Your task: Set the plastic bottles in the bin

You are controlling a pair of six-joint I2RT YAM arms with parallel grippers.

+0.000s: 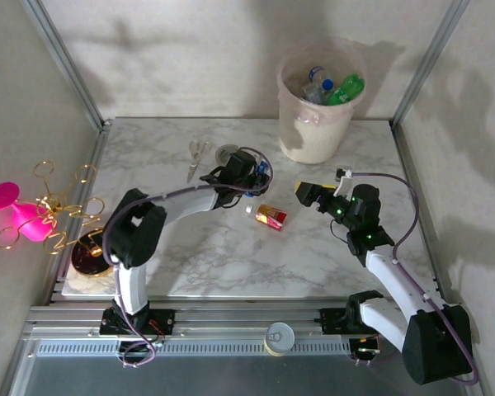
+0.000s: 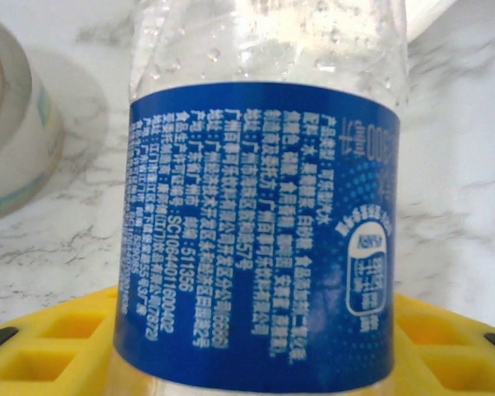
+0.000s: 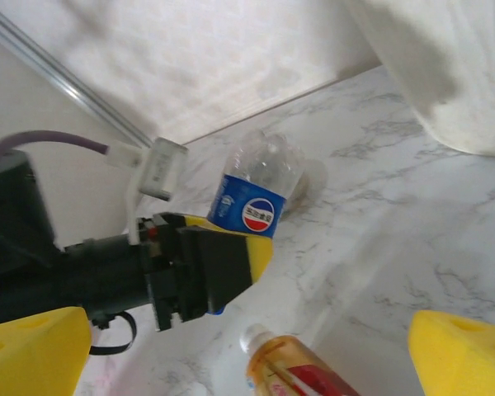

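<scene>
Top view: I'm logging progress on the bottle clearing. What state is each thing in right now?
Left gripper: shut on blue-label bottle.
Right gripper: open, empty.
Orange-label bottle: lying on the table.
Bin: upright, bottles inside.
Tape roll: lying flat on table.

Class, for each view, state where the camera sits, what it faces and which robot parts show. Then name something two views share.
Top: above and behind, looking down on the table; left arm and right arm show.
Left wrist: close on the blue-label bottle; its yellow fingers clamp it.
Right wrist: looks across the table at the left gripper; own open fingers at the corners.
Shared: that bottle, both wrist views.
</scene>
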